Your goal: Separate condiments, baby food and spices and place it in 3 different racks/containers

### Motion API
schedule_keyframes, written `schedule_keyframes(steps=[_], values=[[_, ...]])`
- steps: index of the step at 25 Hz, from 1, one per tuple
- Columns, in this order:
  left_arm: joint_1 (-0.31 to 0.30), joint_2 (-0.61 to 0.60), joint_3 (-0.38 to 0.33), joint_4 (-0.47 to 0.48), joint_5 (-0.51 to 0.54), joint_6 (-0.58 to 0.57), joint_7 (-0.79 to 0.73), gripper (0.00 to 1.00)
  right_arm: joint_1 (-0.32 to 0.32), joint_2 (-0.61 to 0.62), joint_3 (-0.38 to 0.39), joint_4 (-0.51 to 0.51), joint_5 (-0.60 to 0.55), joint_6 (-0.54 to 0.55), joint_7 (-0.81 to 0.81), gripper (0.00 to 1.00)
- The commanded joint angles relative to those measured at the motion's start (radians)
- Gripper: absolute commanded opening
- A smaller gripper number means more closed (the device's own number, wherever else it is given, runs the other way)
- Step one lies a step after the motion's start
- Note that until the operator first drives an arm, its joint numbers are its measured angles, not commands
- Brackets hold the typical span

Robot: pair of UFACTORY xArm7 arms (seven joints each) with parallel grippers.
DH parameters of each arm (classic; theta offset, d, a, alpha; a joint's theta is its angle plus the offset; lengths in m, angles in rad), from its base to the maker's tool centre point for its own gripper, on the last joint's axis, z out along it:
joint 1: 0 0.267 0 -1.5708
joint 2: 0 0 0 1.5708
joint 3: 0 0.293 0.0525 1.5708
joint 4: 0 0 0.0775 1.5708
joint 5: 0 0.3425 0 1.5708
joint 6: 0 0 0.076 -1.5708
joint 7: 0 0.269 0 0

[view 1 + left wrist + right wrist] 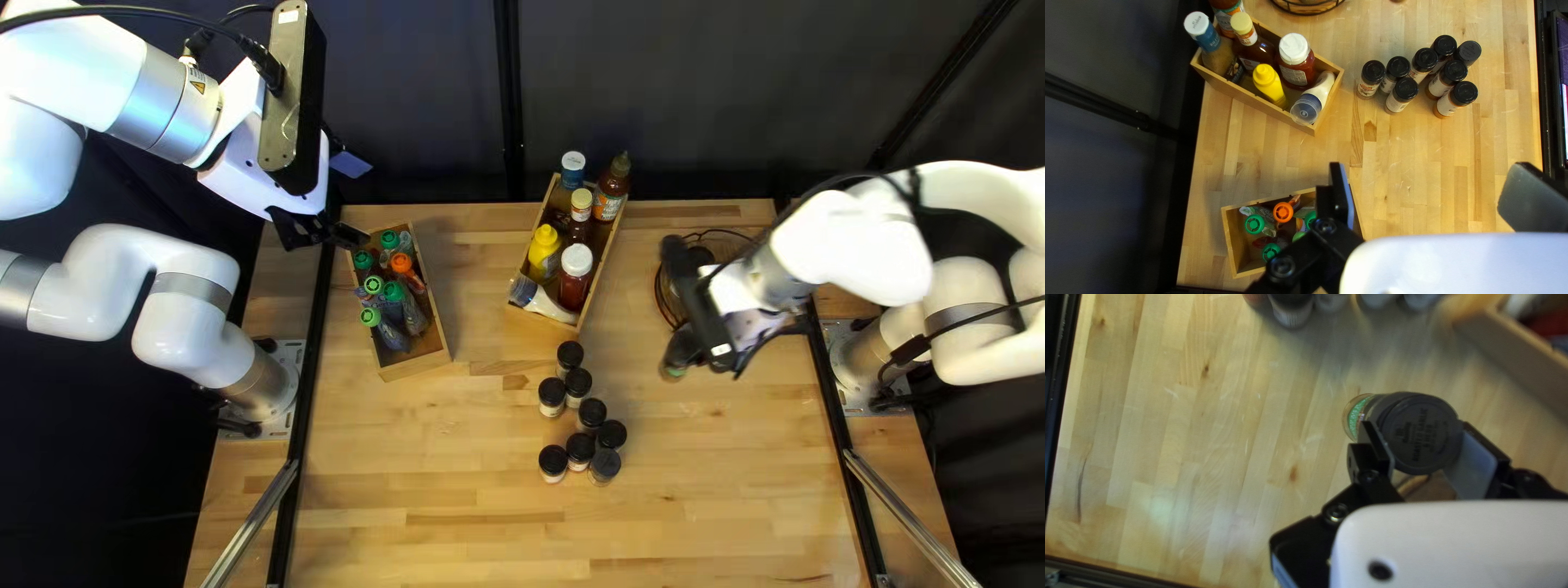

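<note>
My left gripper [346, 233] hangs by the far end of the baby-food box [430, 363], which holds several capped pouches [392, 294]. In the left wrist view my left gripper [1433, 193] is open and empty. Condiment bottles [576, 272] fill the middle wooden box [520, 317]. Several black-lidded spice jars [579, 449] stand loose on the table. My right gripper [690, 340] is near the round wire basket [666, 285], which its arm partly hides. In the right wrist view my right gripper [1423, 443] is shut on a dark-lidded spice jar [1421, 430], one finger on each side.
The wooden table [435, 479] has dark rails along its left and right sides. The condiment box lies between the baby-food box and the wire basket. A tall sauce bottle [612, 187] and a blue-labelled bottle [573, 169] rise at its far end.
</note>
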Motion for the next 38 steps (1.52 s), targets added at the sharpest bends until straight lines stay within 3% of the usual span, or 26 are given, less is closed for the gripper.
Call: schedule_keyframes(steps=[1, 5, 9, 22, 38], values=[[0.000, 0.000, 0.000, 0.000, 0.000, 0.000, 0.000, 1.00, -0.091, -0.131, 0.050, -0.084, -0.043, 0.043, 0.129, 0.00], [0.000, 0.000, 0.000, 0.000, 0.000, 0.000, 0.000, 1.00, -0.180, -0.181, 0.090, -0.128, -0.073, 0.038, 0.236, 0.00], [0.000, 0.000, 0.000, 0.000, 0.000, 0.000, 0.000, 1.00, -0.230, -0.211, 0.124, -0.164, -0.079, 0.024, 0.322, 0.00], [0.000, 0.000, 0.000, 0.000, 0.000, 0.000, 0.000, 1.00, -0.298, -0.176, 0.217, -0.234, -0.070, -0.108, 0.481, 0.00], [0.000, 0.000, 0.000, 0.000, 0.000, 0.000, 0.000, 1.00, -0.341, -0.081, 0.274, -0.249, -0.071, -0.238, 0.539, 0.00]])
